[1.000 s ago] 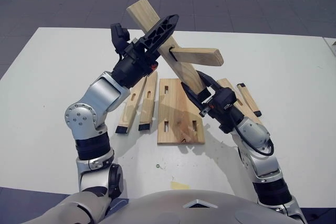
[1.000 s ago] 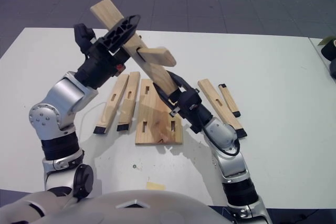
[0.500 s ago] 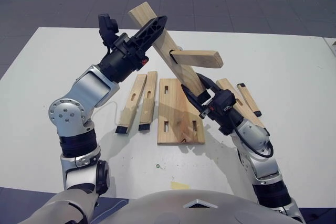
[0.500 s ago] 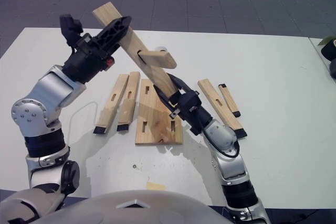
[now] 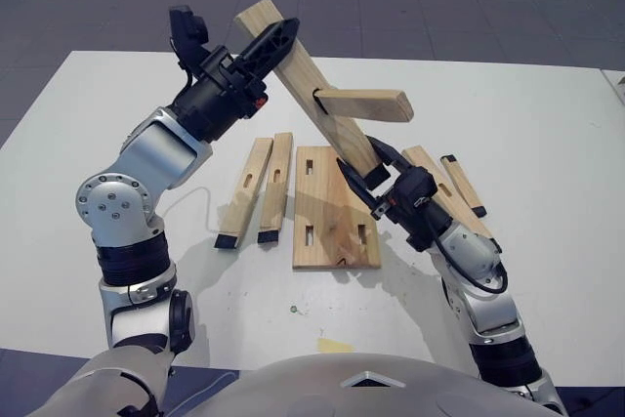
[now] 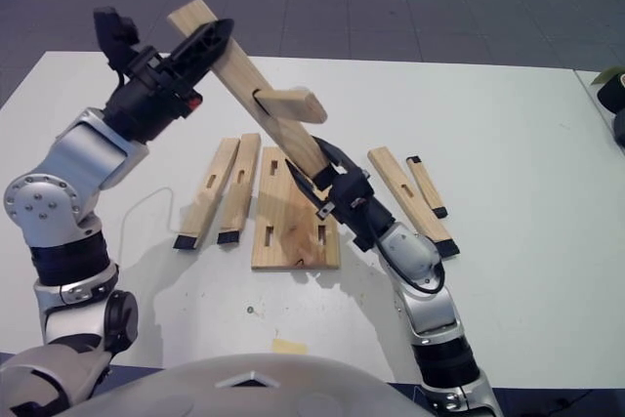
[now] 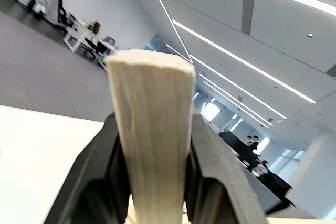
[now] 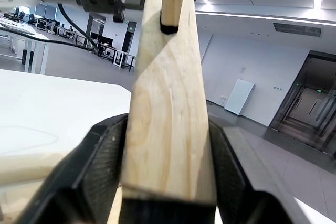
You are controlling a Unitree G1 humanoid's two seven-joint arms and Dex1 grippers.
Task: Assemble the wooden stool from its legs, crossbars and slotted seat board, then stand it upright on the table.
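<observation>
Leg (image 5: 337, 129) slants up-left; crossbar (image 5: 366, 104) seemingly slotted, pointing right.

White rectangular table (image 5: 547, 144) is carrying loose stool parts, all lying flat. A pale wooden rectangular seat board with four slots (image 5: 322, 227) is lying near the middle. A slotted wooden leg with a black foot (image 5: 244, 192) and a second slotted leg (image 5: 276, 186) are lying side by side just left of the board. A third slotted leg (image 6: 400, 186) and a short black-tipped wooden crossbar (image 6: 427, 186) are lying to its right. A small yellowish patch (image 5: 335, 345) is sitting near the front edge.
</observation>
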